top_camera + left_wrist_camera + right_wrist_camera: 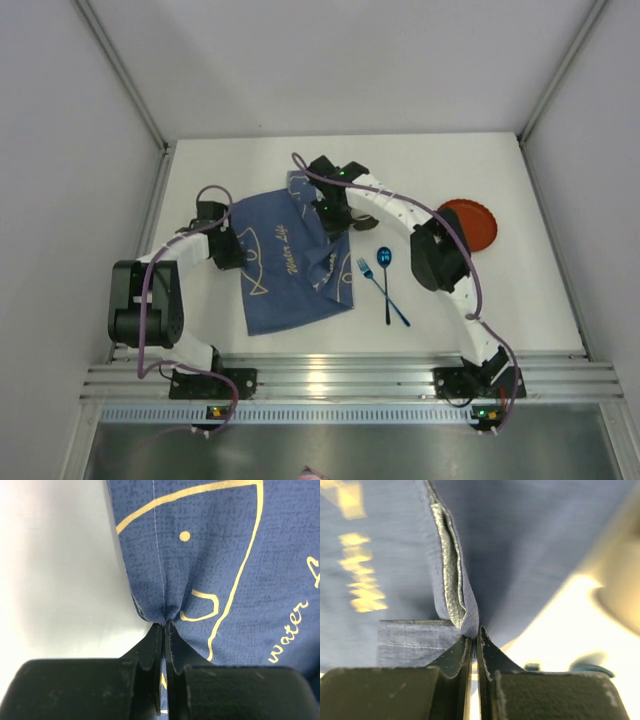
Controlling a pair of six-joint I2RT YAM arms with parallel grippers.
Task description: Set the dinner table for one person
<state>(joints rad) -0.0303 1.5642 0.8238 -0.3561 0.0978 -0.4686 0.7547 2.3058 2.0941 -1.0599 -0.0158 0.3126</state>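
Note:
A dark blue cloth with yellow line-drawn fish lies on the white dinner table, its right part rumpled. My left gripper is shut on the cloth's left edge. My right gripper is shut on a fold of the cloth near its far right corner. A blue fork and a blue spoon lie crossed to the right of the cloth. A red-brown plate sits at the right, partly hidden by my right arm.
White walls enclose the table on three sides. An aluminium rail runs along the near edge, where both arm bases are bolted. My right arm arches over the plate's left edge.

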